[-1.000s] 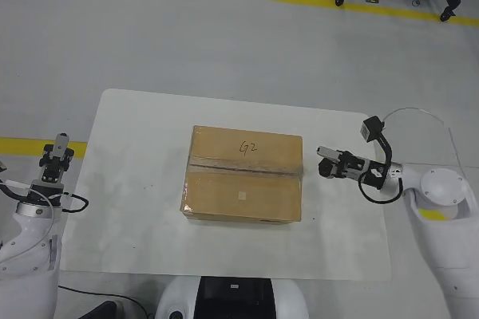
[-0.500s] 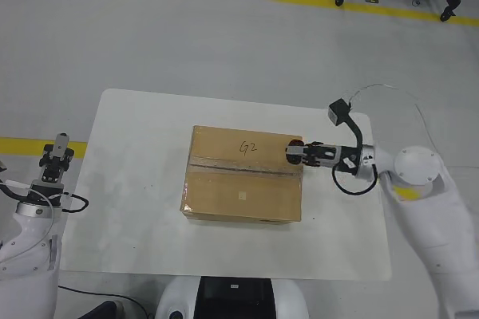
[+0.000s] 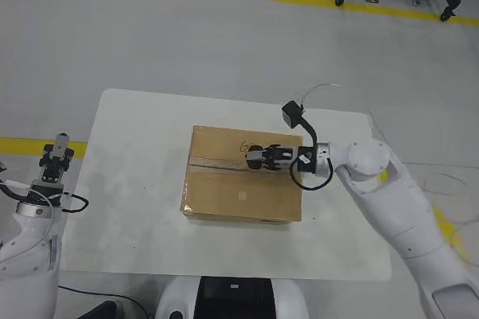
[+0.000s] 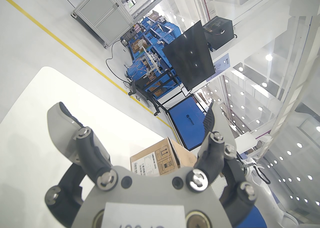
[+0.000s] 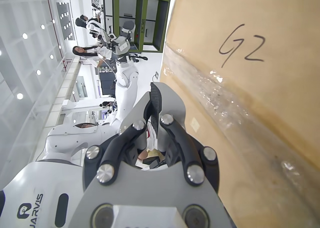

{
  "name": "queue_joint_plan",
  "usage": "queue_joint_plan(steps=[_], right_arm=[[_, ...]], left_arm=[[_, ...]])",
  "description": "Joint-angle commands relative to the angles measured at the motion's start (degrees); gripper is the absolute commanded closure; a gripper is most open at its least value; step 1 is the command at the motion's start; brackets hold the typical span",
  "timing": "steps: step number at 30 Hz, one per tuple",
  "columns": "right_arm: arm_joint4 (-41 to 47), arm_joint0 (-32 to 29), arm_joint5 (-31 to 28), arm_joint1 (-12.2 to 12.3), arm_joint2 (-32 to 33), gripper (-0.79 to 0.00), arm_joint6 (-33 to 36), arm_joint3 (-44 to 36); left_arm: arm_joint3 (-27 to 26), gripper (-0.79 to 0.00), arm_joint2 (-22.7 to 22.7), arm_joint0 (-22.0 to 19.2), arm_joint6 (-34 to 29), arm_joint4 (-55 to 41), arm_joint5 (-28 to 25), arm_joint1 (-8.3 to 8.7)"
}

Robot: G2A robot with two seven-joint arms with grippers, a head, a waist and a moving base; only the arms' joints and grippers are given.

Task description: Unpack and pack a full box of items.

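Observation:
A closed brown cardboard box (image 3: 223, 191) sits in the middle of the white table (image 3: 136, 159), its two top flaps joined by a strip of clear tape (image 5: 225, 111). My right gripper (image 3: 255, 156) lies over the box top, right above the taped seam near the handwritten mark, with its fingers (image 5: 156, 104) shut and nothing between them. My left gripper (image 3: 57, 156) stays off the table's left edge, open and empty, its fingers (image 4: 62, 119) spread wide, with the box (image 4: 162, 156) far beyond them.
The table has bare room on both sides of the box and along its front edge. Yellow floor lines run past the table on the left and behind it.
My right arm has swung in from the table's right side, and its gripper has travelled left from beside the box to above the taped seam. The left arm has not moved.

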Motion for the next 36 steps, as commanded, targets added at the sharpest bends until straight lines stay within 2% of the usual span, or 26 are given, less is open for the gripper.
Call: queue_joint_plan(steps=[1, 15, 28, 36], right_arm=[[-0.1, 0.3, 0.4, -0.4, -1.1, 0.0, -0.7, 0.1], [-0.3, 5.0, 1.8, -4.5, -9.9, 0.0, -5.1, 4.1], [0.2, 12.3, 4.7, -10.5, -18.4, 0.0, -9.2, 11.6], [0.8, 14.3, 4.0, -14.0, -21.6, 0.0, -11.3, 15.4]], left_arm=[[0.0, -0.785, 0.0, 0.0, 0.0, 0.0, 0.0, 0.0], [0.0, -0.785, 0.0, 0.0, 0.0, 0.0, 0.0, 0.0], [0.0, -0.785, 0.0, 0.0, 0.0, 0.0, 0.0, 0.0], [0.0, -0.785, 0.0, 0.0, 0.0, 0.0, 0.0, 0.0]])
